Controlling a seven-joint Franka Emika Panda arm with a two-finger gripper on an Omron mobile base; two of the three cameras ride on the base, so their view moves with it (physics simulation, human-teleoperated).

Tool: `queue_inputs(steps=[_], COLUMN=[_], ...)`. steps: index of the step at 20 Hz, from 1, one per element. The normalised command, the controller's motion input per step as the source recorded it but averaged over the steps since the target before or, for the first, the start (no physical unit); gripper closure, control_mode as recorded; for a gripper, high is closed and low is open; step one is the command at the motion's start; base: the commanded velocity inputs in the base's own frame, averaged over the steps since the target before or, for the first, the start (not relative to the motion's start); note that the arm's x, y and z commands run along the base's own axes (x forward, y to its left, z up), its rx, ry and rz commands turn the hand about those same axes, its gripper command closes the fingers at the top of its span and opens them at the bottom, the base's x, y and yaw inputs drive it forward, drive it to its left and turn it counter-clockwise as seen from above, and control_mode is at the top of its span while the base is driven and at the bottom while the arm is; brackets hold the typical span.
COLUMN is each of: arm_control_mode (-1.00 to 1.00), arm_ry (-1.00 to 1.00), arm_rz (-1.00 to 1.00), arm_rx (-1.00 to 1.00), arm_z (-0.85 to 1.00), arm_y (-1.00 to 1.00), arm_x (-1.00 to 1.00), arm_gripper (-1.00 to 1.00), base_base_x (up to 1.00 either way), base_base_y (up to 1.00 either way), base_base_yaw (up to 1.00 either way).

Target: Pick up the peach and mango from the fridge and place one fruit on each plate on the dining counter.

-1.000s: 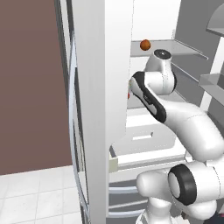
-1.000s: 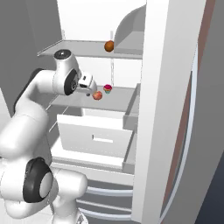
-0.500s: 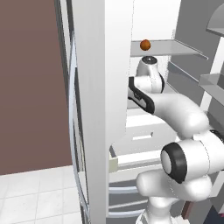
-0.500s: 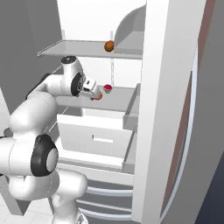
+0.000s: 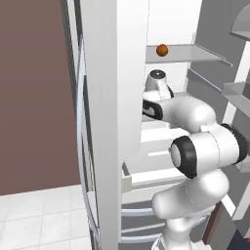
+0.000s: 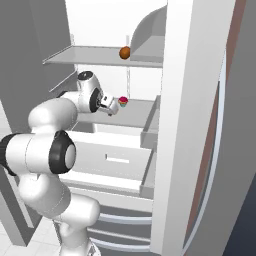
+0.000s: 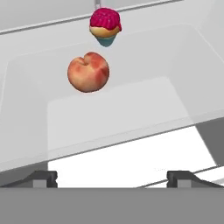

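Compared with a second ago, the arm has swung further into the fridge (image 6: 200, 100) and the elbow has risen, while the shelves and the fruit look like they sit exactly where they were. So right now the pincer (image 6: 111, 106) is poking in over the middle shelf (image 6: 135, 112), jaws spread wide and gripping nothing, with its two dark tips at the bottom of the hand view well apart. On that translucent grey shelf the peach (image 7: 88, 72) sits out ahead of the pincer, not touched by anything, and just behind it is a little cupcake thing (image 7: 105, 26) with a pink top and a teal base, close to the peach but I can't say if they touch. Up one level, the top shelf (image 6: 95, 55) carries a small orange-brown round fruit (image 6: 124, 52) nearer its front edge, which could be the mango, hard to be sure at that size. Below the middle shelf there's a big white drawer (image 6: 112, 162) pulled partway out, and more grey drawers (image 6: 120, 225) under that. Room-wise: white fridge wall at the back and grey ones at the sides, a plain brownish wall (image 5: 34, 97) off to the left of the fridge, and pale tiled floor (image 5: 44, 219) at the bottom.
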Motion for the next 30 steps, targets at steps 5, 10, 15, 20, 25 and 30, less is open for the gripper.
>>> queue_inputs(steps=[5,10,15,20,25,30], arm_control_mode=[-1.0,-1.0,-1.0,-1.0,-1.0,-1.0], arm_ry=[0.0,0.0,0.01,0.0,0.0,0.05], arm_rz=[-0.07,-0.07,-0.05,-0.03,-0.03,-0.04], arm_rx=[0.01,0.0,0.0,0.0,0.0,0.0], arm_z=[-0.09,-0.2,-0.33,-0.26,-0.23,-0.35], arm_y=[0.0,0.08,0.14,0.0,0.0,0.0], arm_x=[0.64,0.57,0.5,0.54,0.59,0.32], arm_gripper=[-1.0,-1.0,-1.0,-1.0,-1.0,-1.0], base_base_x=[0.0,0.0,0.0,0.0,0.0,0.0], base_base_y=[0.0,0.0,0.0,0.0,0.0,0.0], base_base_yaw=[0.0,0.0,0.0,0.0,0.0,0.0])
